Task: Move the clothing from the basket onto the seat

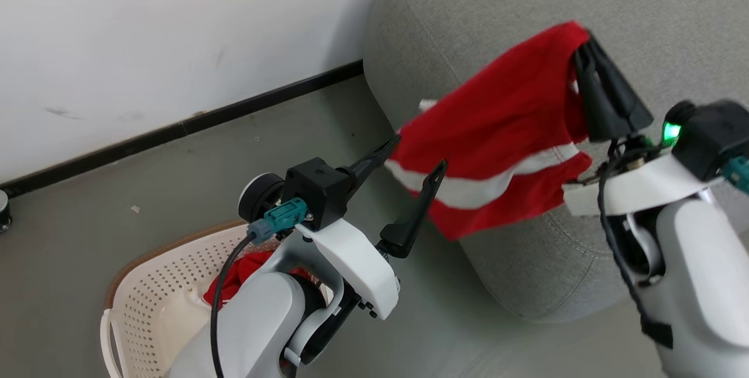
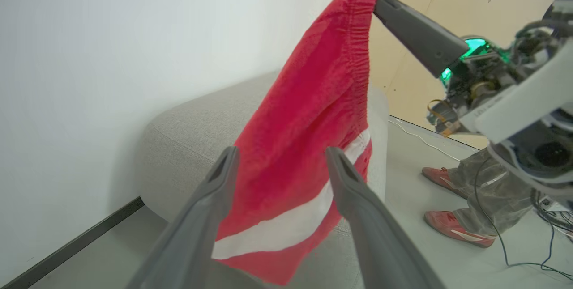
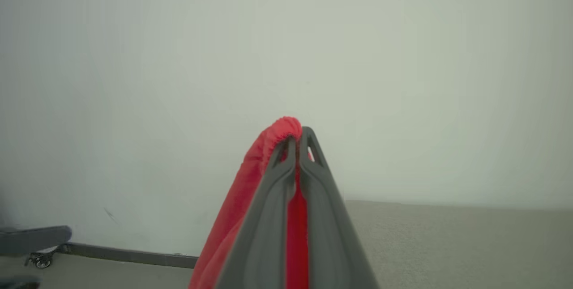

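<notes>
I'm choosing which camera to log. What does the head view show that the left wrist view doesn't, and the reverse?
Head view adds: the basket on the floor, with a red garment in it. Left wrist view adds: a person's red shoes on the floor. Both: the striped garment hanging from the shut right gripper by the sofa, and the open left gripper beside the cloth.

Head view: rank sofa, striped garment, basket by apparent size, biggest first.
1. sofa
2-3. striped garment and basket: look about alike; the basket is partly hidden and cropped, so no ranking between them.
</notes>
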You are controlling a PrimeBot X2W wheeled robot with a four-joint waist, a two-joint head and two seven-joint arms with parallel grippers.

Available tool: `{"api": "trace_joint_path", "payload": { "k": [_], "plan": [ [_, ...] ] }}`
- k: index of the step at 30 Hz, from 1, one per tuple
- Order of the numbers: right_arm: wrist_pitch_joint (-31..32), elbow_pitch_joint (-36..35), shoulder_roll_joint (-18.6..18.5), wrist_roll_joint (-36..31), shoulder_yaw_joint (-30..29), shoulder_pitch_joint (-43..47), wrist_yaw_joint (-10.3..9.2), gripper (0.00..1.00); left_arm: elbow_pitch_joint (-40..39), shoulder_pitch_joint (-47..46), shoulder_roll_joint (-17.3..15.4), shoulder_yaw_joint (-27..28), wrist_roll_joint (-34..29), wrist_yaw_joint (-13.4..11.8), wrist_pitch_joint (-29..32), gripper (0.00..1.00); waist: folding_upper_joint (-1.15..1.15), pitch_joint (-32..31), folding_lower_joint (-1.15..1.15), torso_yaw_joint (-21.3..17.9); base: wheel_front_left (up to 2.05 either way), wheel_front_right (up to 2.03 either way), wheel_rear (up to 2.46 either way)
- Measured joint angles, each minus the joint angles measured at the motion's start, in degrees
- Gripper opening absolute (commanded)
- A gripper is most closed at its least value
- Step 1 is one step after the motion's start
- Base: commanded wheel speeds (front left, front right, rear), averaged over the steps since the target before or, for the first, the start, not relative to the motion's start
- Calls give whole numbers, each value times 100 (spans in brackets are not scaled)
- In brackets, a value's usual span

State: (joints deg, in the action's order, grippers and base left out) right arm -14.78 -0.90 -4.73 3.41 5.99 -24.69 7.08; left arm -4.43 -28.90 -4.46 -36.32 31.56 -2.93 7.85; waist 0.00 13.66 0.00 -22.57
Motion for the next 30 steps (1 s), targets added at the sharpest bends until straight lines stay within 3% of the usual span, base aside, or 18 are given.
{"api": "trace_joint_path", "payload": {
  "k": [26,30],
  "plan": [
    [82,1325,-1371,-355,-608,-2787,1,0,-1124,11,-315,-58,-1,-30,475,100,0,1045,0,490,0,0,0],
    [146,1614,-1583,-394,-935,-3294,4,0,-1260,4,-368,-82,-48,-30,571,100,0,1223,0,582,0,0,0]
  ]
}}
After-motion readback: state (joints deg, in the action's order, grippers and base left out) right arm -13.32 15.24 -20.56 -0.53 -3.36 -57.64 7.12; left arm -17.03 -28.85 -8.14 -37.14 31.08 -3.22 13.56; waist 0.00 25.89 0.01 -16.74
